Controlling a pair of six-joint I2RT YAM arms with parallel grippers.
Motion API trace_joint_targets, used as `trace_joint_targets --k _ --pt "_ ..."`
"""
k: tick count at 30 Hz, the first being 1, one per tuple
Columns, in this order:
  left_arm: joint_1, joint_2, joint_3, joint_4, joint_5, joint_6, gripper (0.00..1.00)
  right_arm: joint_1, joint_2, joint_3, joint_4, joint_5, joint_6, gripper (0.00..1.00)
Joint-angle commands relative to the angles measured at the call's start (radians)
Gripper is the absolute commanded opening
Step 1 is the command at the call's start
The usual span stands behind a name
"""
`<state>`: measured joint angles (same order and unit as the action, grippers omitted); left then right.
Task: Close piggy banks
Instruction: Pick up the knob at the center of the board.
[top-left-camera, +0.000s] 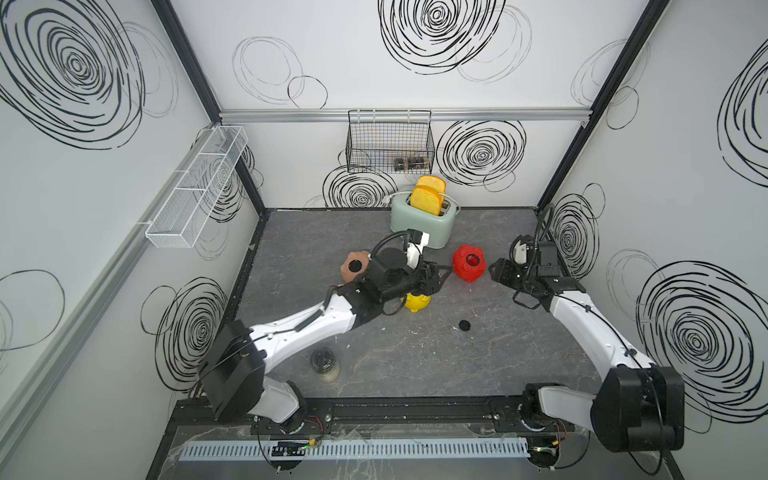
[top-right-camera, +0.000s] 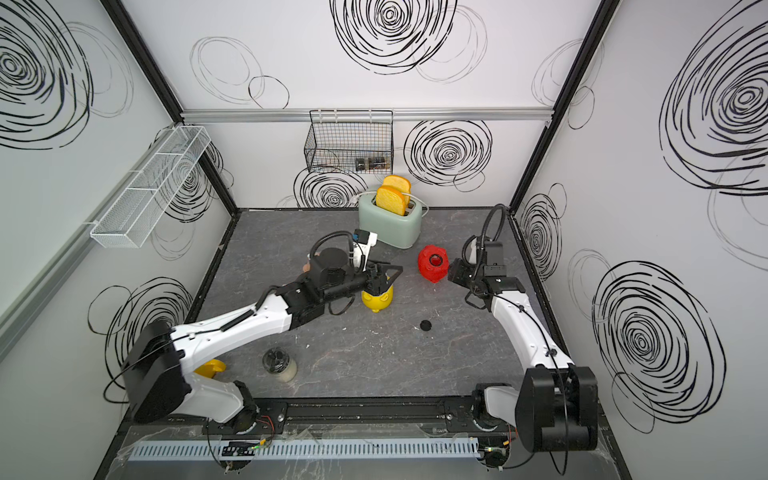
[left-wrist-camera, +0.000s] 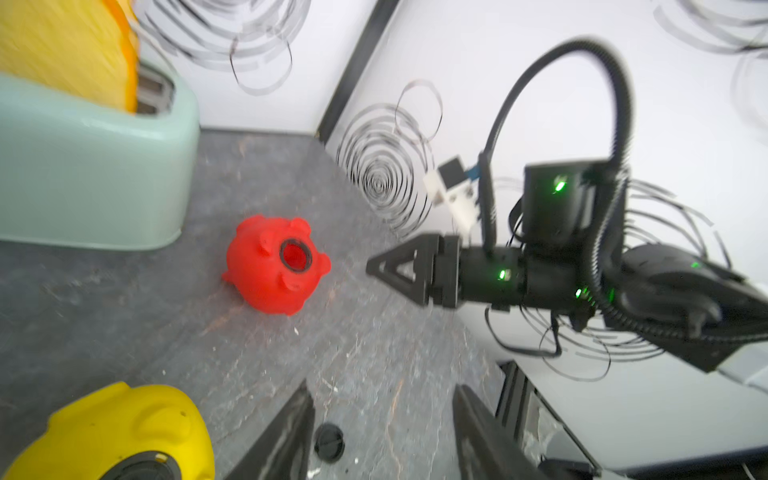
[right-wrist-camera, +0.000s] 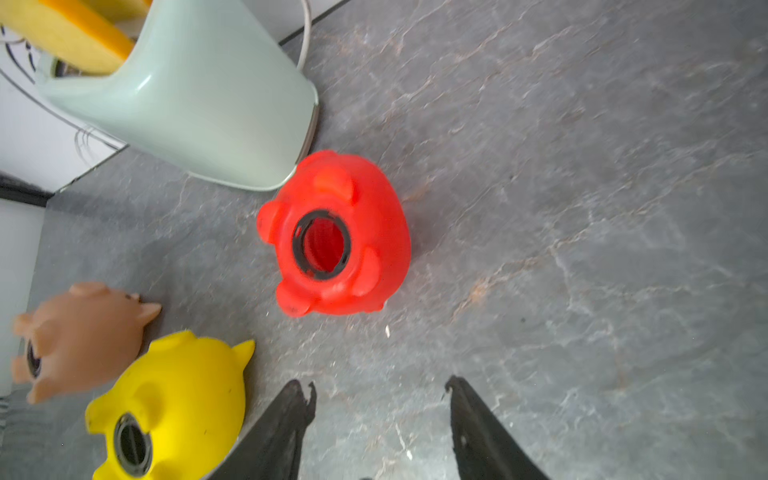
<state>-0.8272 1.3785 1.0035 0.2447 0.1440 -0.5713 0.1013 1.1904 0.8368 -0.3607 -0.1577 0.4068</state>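
Top views, both: grey stone-look counter (top-left-camera: 498, 365) fills the lower middle of the frame. Left arm (top-left-camera: 299, 328) reaches in from lower left to centre. Right arm (top-left-camera: 582, 316) comes from lower right, up along the counter's right edge.

Mint-green toaster (top-left-camera: 424, 228) sits at upper centre with two yellow toast slices (top-left-camera: 426, 197) standing in its slots.

Left gripper (left-wrist-camera: 381, 388): jaws apart, nothing between them. It hangs over the yellow piggy bank (top-left-camera: 417, 302).

Right gripper (right-wrist-camera: 376, 384): jaws apart, empty. Tips point at the red piggy bank (top-left-camera: 468, 264) from just right of it, with a gap between.

Piggy banks:
- Red piggy bank is right of centre, near the toaster, not touching. It lies belly up. The right wrist view shows the black-ringed hole open, with the red inside visible.
- Yellow piggy bank is at centre, partly covered by the left gripper. The right wrist view shows a dark slotted plug seated in its belly hole.
- Pink piggy bank (top-left-camera: 353, 266) is left of centre, half hidden by the left arm. Its belly hole reads dark; cannot tell if it is plugged.

Glass jar (top-left-camera: 325, 363) with a dark lid stands lower left of centre.

Loose black plug (top-left-camera: 464, 325), round, lies on bare counter below the red piggy bank, between the two arms.
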Motion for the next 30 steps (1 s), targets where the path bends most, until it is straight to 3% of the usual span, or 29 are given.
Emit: trace_joint_targets --k 1,7,14,21,30 --pt "-0.004 -0.146 -0.100 -0.011 -0.079 0.031 0.58 0.077 -0.059 -0.039 -0.133 0.017 -0.034 0.53" --pt "-0.033 -0.444 -0.286 -0.117 -0.120 0.014 0.59 0.288 -0.072 -0.095 -0.154 0.043 -0.009 0.37" --pt "-0.043 -0.673 -0.295 -0.363 -0.136 0.020 0.61 0.441 0.083 -0.096 -0.175 0.085 0.030 0.29" --pt "-0.043 -0.798 -0.229 -0.584 -0.170 0.079 0.62 0.477 0.170 -0.100 -0.191 0.150 0.061 0.29" --pt "-0.043 -0.876 -0.273 -0.666 -0.224 0.139 0.64 0.410 0.208 -0.125 -0.139 0.157 0.072 0.23"
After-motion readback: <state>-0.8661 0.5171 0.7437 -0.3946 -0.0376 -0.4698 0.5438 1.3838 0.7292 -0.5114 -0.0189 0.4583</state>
